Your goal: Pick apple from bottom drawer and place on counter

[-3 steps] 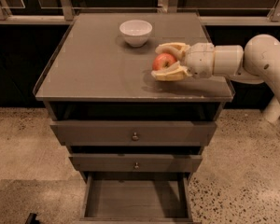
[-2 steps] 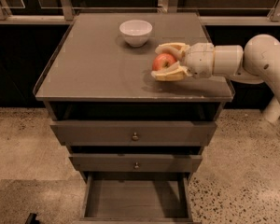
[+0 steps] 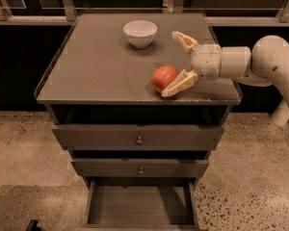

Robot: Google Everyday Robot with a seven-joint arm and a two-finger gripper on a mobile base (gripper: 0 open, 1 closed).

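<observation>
The pale cream two-finger gripper (image 3: 169,64) hangs over the right front part of the counter with its fingers (image 3: 185,41) spread wide apart, clamped on nothing. The small round red apple (image 3: 164,77) sits on the counter between them. It is close against the near finger, though whether the two touch cannot be told, and it is well clear of the far finger. The thick white jointed arm (image 3: 260,64) reaches in from the right, crossing the counter's right edge.

The flat grey-brown cabinet-top counter (image 3: 96,66) has a thin raised rim all round. The apple lies near the front edge and nearer the right side. The small white round bowl (image 3: 140,32) stands toward the back, left of the far finger and apart from the apple. The counter's left half is bare surface.

Below the front edge are two wide grey-brown drawer fronts with brass knobs (image 3: 139,140), both pushed in. Beneath them the narrow dark wooden bottom drawer (image 3: 140,206) is pulled out, its plank floor showing.

Speckled beige stone floor (image 3: 19,143) spreads on both sides of the cabinet. Behind it runs a dark wall with pale metal rails (image 3: 29,19).
</observation>
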